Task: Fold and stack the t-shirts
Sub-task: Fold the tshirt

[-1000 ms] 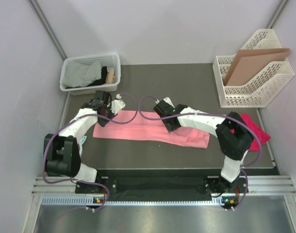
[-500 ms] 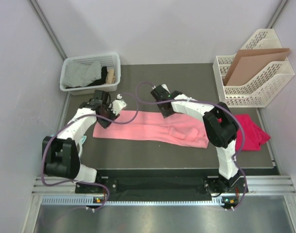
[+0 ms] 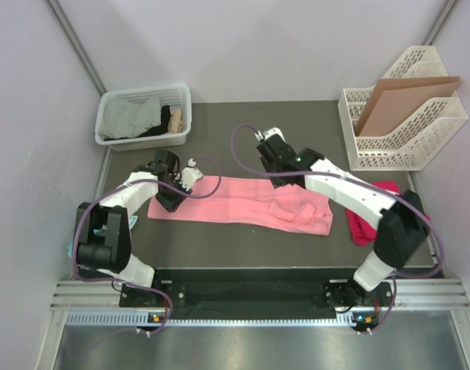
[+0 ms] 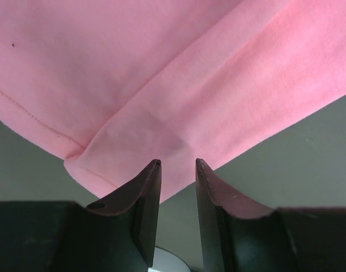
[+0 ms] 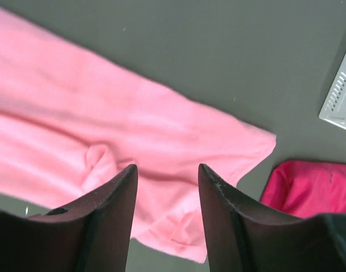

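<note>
So the salmon-pink t-shirt (image 3: 235, 204) is lying across the middle of the table (image 3: 297, 127) as one long narrow strip. It looks folded lengthwise already, which I reckon is why I've got an arm at each part of it: the next fold probably brings the ends in. My left gripper (image 4: 178, 162) is right at the strip's left end. The jaws are only a little way apart with nothing pinched between them, and the tips hang just above the near hem, beside the doubled-over corner. My right gripper (image 5: 167, 167) is up over the far edge of the strip, well right of mid-length. Its jaws stand wider and are empty too, and it looks down onto the right half of the shirt. There's a bunched fold (image 5: 99, 161) just off its left finger that'll likely need flattening, or the stack is going to sit lumpy. From there the shirt's right end lies ahead and off to the right, well apart from the fingers, so nothing of the cloth is in my grip on either side. The magenta-red t-shirt (image 3: 366, 227) is crumpled off past the pink one's right end, partly hidden under my right arm. My guess is it's parked there until the pink one's done.
</note>
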Controlling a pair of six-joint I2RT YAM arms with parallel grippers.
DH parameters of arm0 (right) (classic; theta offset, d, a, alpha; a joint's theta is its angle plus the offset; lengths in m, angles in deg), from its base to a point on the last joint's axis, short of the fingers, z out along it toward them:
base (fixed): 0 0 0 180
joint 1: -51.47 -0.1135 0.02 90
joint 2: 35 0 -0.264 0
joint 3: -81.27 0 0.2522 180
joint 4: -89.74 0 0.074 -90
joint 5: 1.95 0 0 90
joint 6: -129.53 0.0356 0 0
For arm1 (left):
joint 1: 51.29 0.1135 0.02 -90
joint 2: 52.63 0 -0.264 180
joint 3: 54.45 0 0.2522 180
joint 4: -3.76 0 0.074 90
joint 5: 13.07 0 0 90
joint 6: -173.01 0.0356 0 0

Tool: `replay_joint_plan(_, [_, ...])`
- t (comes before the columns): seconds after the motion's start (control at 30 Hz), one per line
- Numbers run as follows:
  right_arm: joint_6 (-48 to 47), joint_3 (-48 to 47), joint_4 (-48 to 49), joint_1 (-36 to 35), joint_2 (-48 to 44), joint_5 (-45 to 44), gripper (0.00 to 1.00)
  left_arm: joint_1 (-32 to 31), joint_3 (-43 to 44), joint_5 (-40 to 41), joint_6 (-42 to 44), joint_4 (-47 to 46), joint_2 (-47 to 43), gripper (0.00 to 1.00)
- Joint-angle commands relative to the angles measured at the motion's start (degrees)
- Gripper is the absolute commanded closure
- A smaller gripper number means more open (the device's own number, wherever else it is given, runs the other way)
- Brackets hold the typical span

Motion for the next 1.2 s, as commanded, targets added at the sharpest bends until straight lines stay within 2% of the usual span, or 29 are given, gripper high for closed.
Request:
replay_joint_plan(0.0, [2.76, 9.01, 0.79, -2.76, -6.96, 0.04, 0.54, -0.19, 1.44, -1.18, -1.2, -3.16, 1.39, 0.64])
replay_joint_plan(0.27, [4.17, 16.93, 2.72, -5.13, -8.38, 0.75, 0.55, -0.1, -0.32, 2.16, -0.85, -6.33, 4.38, 0.64])
replay_joint_plan(0.37, [4.0, 18.51, 3.7, -5.66, -7.33, 0.31, 0.49, -0.1, -0.67, 2.87, -0.94, -7.3, 5.61, 0.65])
replay_joint_plan(0.5, [3.73, 19.22, 3.87, -7.07, -6.18, -1.01, 0.34, -0.02, -0.84, 3.57, -1.2, -7.12, 6.15, 0.65])
replay_joint_plan(0.53, [3.56, 19.57, 3.87, -7.59, -6.53, -1.19, 0.33, -0.02, -0.85, 3.48, -1.2, -7.38, 5.97, 0.65])
replay_joint_plan(0.67, [2.94, 20.37, 4.14, -10.23, -6.88, -2.85, 0.35, -0.02, -0.67, 3.48, -1.46, -7.03, 5.62, 0.65])
replay_joint_plan(0.8, [3.47, 20.81, 3.7, -11.29, -5.92, -4.43, 0.44, -0.02, -0.32, 3.74, -1.2, -6.86, 5.53, 0.65])
replay_joint_plan(1.17, [2.94, 20.72, -1.31, -20.25, -5.66, -15.6, 0.38, -0.02, -0.32, 3.83, -1.02, -6.86, 5.71, 0.65])
